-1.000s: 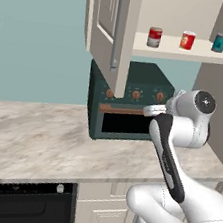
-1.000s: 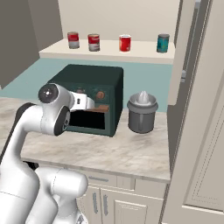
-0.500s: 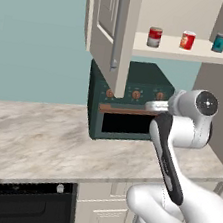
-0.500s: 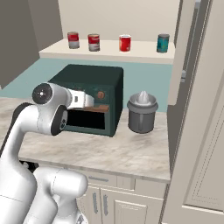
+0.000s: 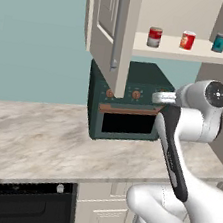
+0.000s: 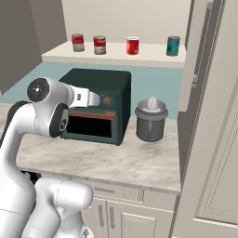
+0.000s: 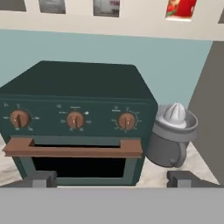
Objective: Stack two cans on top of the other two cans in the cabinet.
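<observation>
Soft, even light is filling the kitchen, without any clear source and without glare. The counter (image 6: 125, 160) is receiving only a faint shadow under the oven (image 6: 95, 107) and the grey juicer (image 6: 151, 120). The oven's window (image 7: 78, 167) is staying almost black. At 3 o'clock in the hand view a dark panel is looking flat and dim. All pictures are looking slightly blurred and coarse, with soft edges on the cans (image 5: 155, 37), and straight lines are not bending.
</observation>
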Available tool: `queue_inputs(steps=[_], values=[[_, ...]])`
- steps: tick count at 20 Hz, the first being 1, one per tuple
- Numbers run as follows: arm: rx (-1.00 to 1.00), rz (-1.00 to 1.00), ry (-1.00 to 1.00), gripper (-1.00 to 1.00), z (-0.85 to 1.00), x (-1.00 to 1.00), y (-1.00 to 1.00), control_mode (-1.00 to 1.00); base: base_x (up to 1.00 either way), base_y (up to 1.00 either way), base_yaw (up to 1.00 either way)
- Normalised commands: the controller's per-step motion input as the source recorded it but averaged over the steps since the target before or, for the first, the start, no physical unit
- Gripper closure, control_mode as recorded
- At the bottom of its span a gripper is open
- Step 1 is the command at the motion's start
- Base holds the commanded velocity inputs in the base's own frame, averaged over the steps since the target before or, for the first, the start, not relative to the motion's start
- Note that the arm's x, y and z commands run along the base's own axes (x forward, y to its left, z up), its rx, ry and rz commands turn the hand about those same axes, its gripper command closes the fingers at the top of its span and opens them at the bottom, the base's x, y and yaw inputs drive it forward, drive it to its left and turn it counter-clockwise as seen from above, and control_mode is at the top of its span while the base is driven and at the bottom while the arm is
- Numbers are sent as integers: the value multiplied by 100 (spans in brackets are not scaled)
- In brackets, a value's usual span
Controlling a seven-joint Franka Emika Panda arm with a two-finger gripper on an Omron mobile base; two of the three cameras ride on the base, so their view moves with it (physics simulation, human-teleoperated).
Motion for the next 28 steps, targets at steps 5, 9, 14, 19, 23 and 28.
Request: queue_inputs(steps=[5, 9, 14, 19, 23, 28], values=[[0, -1, -3, -100, 34, -14, -7, -100, 0, 0, 0], [0, -2, -3, -100, 39, -13, -14, -100, 0, 0, 0], [0, -2, -1, -100, 29, -11, -17, -100, 0, 0, 0], [0, -2, 0, -100, 25, -3, -14, -100, 0, 0, 0], [0, -4, 0, -100, 24, -1, -14, -100, 0, 0, 0], [0, -9, 0, -100, 7, 0, -6, -100, 0, 0, 0]])
